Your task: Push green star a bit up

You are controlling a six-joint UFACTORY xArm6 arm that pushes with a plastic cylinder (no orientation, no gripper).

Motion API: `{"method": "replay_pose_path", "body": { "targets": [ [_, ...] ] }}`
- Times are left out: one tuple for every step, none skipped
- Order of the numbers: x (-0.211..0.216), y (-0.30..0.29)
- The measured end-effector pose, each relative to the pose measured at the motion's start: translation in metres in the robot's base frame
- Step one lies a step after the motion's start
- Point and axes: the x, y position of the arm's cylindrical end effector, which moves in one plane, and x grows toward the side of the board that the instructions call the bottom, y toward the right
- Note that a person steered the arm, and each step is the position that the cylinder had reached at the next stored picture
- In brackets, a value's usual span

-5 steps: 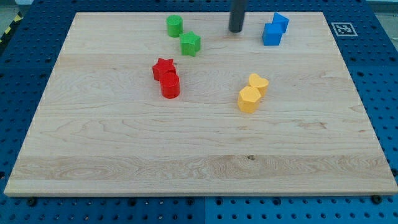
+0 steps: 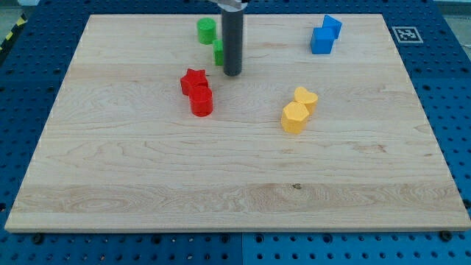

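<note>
A pale wooden surface (image 2: 235,184) fills the view, bolted-looking blue pegboard showing around its edges, with a printed marker tag (image 2: 405,34) at the top right corner. The dark rod (image 2: 232,37) comes down from the view's top and stands just left of centre, its lower end, my tip (image 2: 232,73), resting on the wood. There are no jaws on this arm to open or close, so nothing is held; the rod can only shove.

Two blue blocks (image 2: 324,35) sit touching near the top right. Two yellow blocks (image 2: 299,110) touch right of centre. A red star (image 2: 193,80) and a red cylinder (image 2: 202,102) touch left of centre, below and left of my tip.

A green cylinder (image 2: 207,30) stands near the top edge. The green star (image 2: 218,52), the block to be moved, is mostly hidden behind the rod; only a sliver shows at the rod's left side, just below and right of the cylinder.

To do the step well, my tip looks best kept on the star's lower side, centred under it, then eased straight toward the view's top in a short stroke. An off-centre contact would likely spin the star or slide it leftward into the green cylinder.
</note>
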Motion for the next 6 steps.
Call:
{"method": "replay_pose_path", "body": {
  "targets": [
    [-0.007,-0.014],
    [-0.020,-0.014],
    [-0.020,-0.014],
    [-0.020,-0.023],
    [-0.027,-0.028],
    [-0.029,-0.022]
  ]
}}
